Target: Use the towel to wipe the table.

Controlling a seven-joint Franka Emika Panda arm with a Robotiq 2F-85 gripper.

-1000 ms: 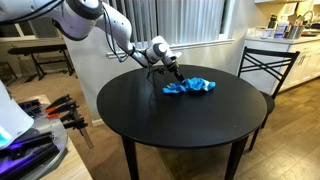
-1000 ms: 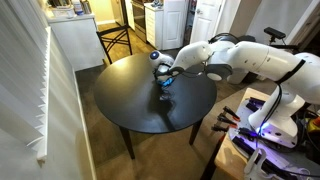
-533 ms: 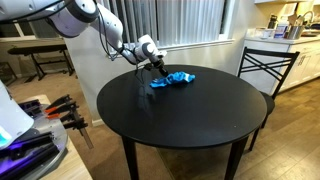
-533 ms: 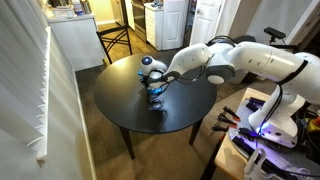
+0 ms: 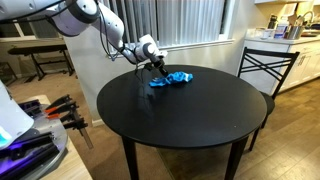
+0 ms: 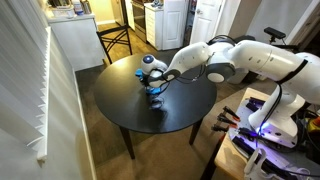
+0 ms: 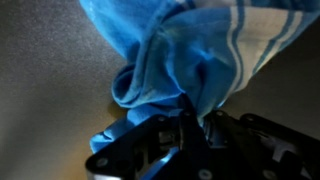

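We find the gripper (image 5: 158, 71) closed on a bunched fold of the blue towel (image 5: 174, 79). The towel lies on the round table (image 5: 200, 120) near its 12 o'clock edge in an exterior view, trailing toward 3 o'clock.

Risks as we judge them:
- Drag may pull the fold from the jaws.
- Too little downward pressure lets the cloth skim.
- A stroke toward 12 o'clock may carry the cloth over the rim.

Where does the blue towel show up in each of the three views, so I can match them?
In an exterior view: the blue towel lies on the far part of the round black table, just right of the gripper.
In an exterior view: it sits near the table's centre, under the gripper.
Wrist view: it fills the top and right, bunched into the jaws at the bottom.
Shared landmark: the dark tabletop beneath the towel.
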